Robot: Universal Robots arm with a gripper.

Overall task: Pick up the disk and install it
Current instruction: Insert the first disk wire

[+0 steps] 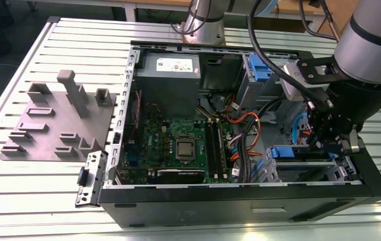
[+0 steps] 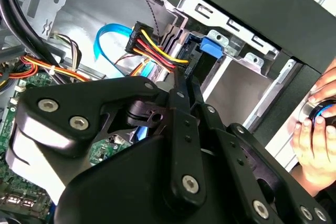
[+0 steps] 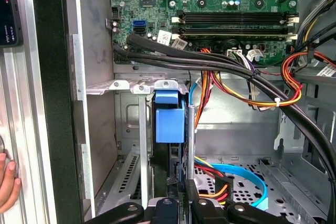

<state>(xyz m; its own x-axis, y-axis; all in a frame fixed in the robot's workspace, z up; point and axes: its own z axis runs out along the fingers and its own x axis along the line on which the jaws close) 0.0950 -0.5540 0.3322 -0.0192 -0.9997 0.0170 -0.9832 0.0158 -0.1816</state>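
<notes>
disk (image 3: 169,121) upright in drive cage (image 3: 131,86) slot; hand (image 3: 176,203) narrow at its edge; cables (image 3: 220,66) close

Legible text "DELL" on the motherboard; labels on the power supply and cables.

The disk (image 3: 169,121) stands on edge in the drive cage (image 3: 128,129) of the open computer case (image 1: 244,201), its bright blue carrier bracket facing out of the bay. In the exterior view its blue bracket (image 1: 290,152) shows at the cage's front, near the case's lower corner on the exterior view's right.
</notes>
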